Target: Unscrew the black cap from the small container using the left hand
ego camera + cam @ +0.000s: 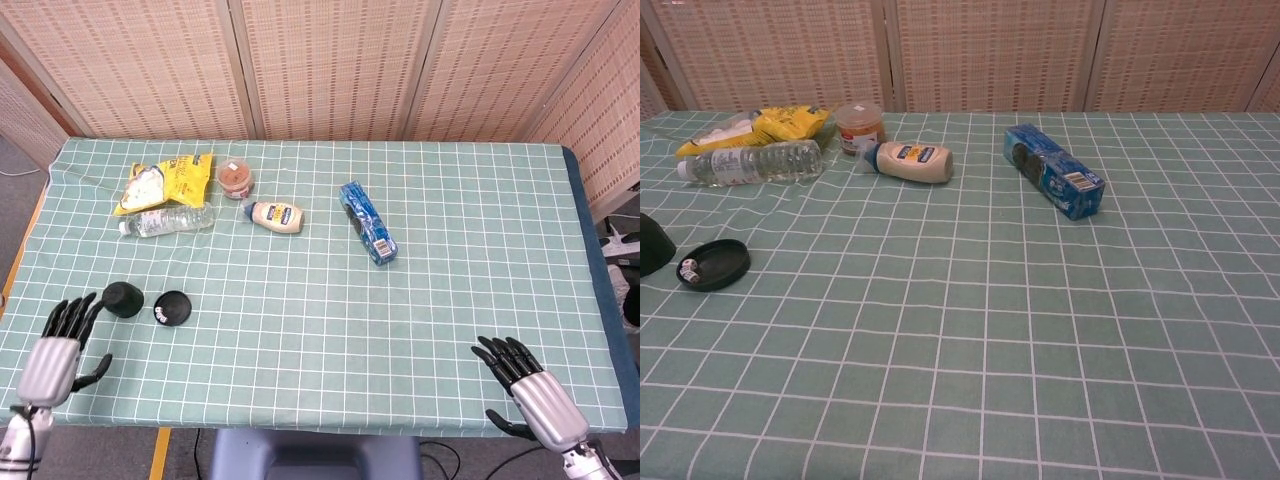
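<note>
On the worktop [330, 300], near my left hand [55, 345], sit 2 black things. The small container [122, 298] stands at about 1 o'clock from that hand. The black cap [173, 307] lies flat just beside it, at its 3 o'clock, so I think the cap is already off. My left fingers [68, 315] are spread and hold nothing. My right hand [530, 385] rests far over at the other corner, fingers apart, holding nothing too. I think the cap is light, hard and a bit slippery. I would pinch it by its round rim. The little pot looks easy to knock over.
</note>
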Robot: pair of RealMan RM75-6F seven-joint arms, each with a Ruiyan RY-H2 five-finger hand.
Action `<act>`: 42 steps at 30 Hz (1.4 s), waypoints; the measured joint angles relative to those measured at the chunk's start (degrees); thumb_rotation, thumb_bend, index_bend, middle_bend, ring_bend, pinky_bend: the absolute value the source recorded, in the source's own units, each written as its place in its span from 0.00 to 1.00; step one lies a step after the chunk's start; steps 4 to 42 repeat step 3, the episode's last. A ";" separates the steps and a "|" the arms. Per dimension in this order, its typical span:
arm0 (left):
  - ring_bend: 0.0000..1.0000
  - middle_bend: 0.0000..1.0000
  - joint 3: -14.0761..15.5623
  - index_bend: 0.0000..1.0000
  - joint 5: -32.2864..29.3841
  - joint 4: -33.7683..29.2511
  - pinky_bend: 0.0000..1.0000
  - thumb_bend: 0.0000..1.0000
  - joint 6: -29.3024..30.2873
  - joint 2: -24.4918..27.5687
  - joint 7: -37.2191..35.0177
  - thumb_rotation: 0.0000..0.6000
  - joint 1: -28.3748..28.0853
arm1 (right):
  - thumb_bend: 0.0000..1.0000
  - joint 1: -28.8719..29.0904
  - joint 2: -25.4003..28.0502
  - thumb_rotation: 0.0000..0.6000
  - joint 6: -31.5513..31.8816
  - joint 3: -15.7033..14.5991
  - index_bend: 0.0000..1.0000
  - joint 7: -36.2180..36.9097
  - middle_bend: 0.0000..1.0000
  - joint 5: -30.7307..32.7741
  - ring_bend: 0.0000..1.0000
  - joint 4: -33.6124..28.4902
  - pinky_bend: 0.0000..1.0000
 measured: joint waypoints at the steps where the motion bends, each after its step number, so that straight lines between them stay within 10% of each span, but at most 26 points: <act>1: 0.00 0.00 0.41 0.00 1.59 0.83 0.00 0.36 1.55 -0.48 0.39 1.00 1.08 | 0.19 -0.09 -0.01 1.00 -0.02 0.04 0.00 -0.11 0.00 0.29 0.00 -0.13 0.00; 42: 0.00 0.00 0.66 0.00 3.83 1.60 0.00 0.36 4.18 -1.18 1.49 1.00 2.34 | 0.19 -0.33 0.02 1.00 0.00 0.20 0.00 -0.78 0.00 0.88 0.00 -0.49 0.00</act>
